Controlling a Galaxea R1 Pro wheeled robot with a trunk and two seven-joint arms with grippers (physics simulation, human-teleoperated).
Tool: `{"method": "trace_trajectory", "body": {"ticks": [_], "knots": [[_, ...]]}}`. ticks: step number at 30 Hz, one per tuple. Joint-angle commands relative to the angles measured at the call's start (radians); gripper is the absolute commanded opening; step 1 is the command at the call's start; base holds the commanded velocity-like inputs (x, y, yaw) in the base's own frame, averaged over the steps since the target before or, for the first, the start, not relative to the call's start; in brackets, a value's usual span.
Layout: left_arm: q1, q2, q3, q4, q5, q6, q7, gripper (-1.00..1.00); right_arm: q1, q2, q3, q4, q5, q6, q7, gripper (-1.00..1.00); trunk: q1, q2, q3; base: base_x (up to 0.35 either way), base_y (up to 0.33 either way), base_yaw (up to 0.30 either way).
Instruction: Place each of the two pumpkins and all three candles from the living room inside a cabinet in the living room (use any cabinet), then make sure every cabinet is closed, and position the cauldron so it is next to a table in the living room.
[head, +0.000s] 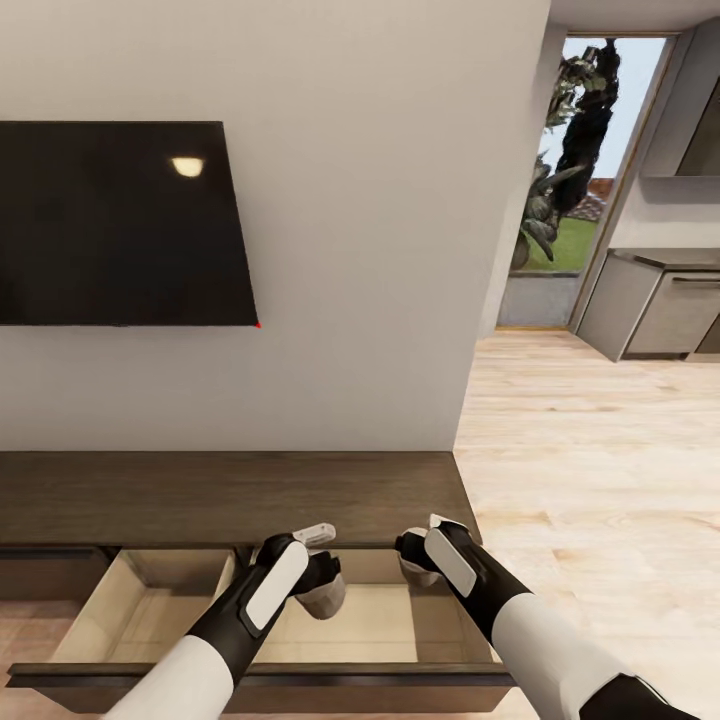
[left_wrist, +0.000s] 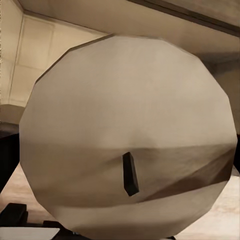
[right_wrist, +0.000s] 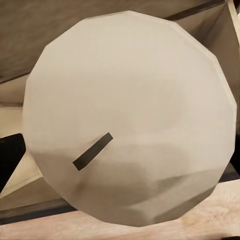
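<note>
From the head camera I see the long, low dark-brown wooden cabinet (head: 230, 495) against a white wall, under a black flat wall-mounted screen (head: 120, 222). Its wide drawer (head: 150, 615) is pulled out toward me, showing a pale beige interior. Both my arms reach over that open drawer. My left hand (head: 322, 578) holds a short beige-tan candle (head: 326, 596) above the drawer's middle; my right hand (head: 418, 556) holds a second beige-tan candle (head: 412, 570) near the drawer's right end. The two hands are close but apart. To the right, light wood flooring (head: 590, 440) runs to a glass door and grey kitchen cupboards (head: 655, 305).

In the left wrist camera, the round flat top of the left candle (left_wrist: 127, 135) with its short dark wick (left_wrist: 130, 173) sits right before the lens, the pale drawer walls behind it. A dark finger (left_wrist: 12, 216) of my hand shows at the candle's rim, so the hand is clamped on it.

In the right wrist camera, the other candle's top (right_wrist: 130, 117) and its dark wick (right_wrist: 92, 151) face the lens, with a dark finger (right_wrist: 10, 155) at its edge; this hand grips its candle too, over the drawer's beige wall and the cabinet's brown edge.
</note>
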Motion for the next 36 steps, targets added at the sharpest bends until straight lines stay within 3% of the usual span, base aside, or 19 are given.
{"method": "trace_trajectory", "body": {"ticks": [1,6,14,18,20,24,36], "knots": [[-0.001,0.001,-0.003,-0.001,0.009,0.000,0.010,-1.00,-0.001,0.000,0.006,-0.002,-0.008,0.002,-0.006,-1.00,0.000,-0.001,-0.001,0.000,-0.003,0.000],[-0.001,0.002,-0.004,-0.001,0.009,-0.004,0.010,-1.00,-0.001,0.001,0.005,-0.001,-0.009,0.003,-0.001,-1.00,0.000,-0.001,-0.001,0.000,-0.001,0.000],[-0.001,0.005,-0.019,0.000,0.008,-0.059,0.009,-1.00,-0.001,0.000,0.006,-0.001,-0.008,0.003,0.013,-1.00,0.031,-0.057,-0.026,0.000,0.000,0.000],[-0.001,0.007,-0.060,0.002,0.000,-0.122,0.009,-1.00,-0.001,-0.001,0.006,-0.001,-0.008,0.002,0.022,-1.00,0.046,-0.085,-0.039,0.000,0.000,0.000],[-0.001,0.006,-0.077,0.022,-0.028,-0.142,0.008,-1.00,-0.001,-0.001,0.006,-0.001,-0.008,0.001,0.038,-1.00,0.054,-0.099,-0.045,0.000,0.000,0.000],[-0.001,0.007,-0.083,0.042,-0.050,-0.151,0.006,-1.00,-0.001,-0.002,0.005,0.000,-0.008,0.001,0.052,-1.00,0.069,-0.127,-0.057,0.000,0.000,0.000],[-0.001,0.011,-0.084,0.046,-0.054,-0.152,0.005,-1.00,-0.001,0.002,0.006,0.006,-0.008,0.001,0.055,-1.00,0.115,-0.211,-0.095,0.000,0.000,0.000]]}}
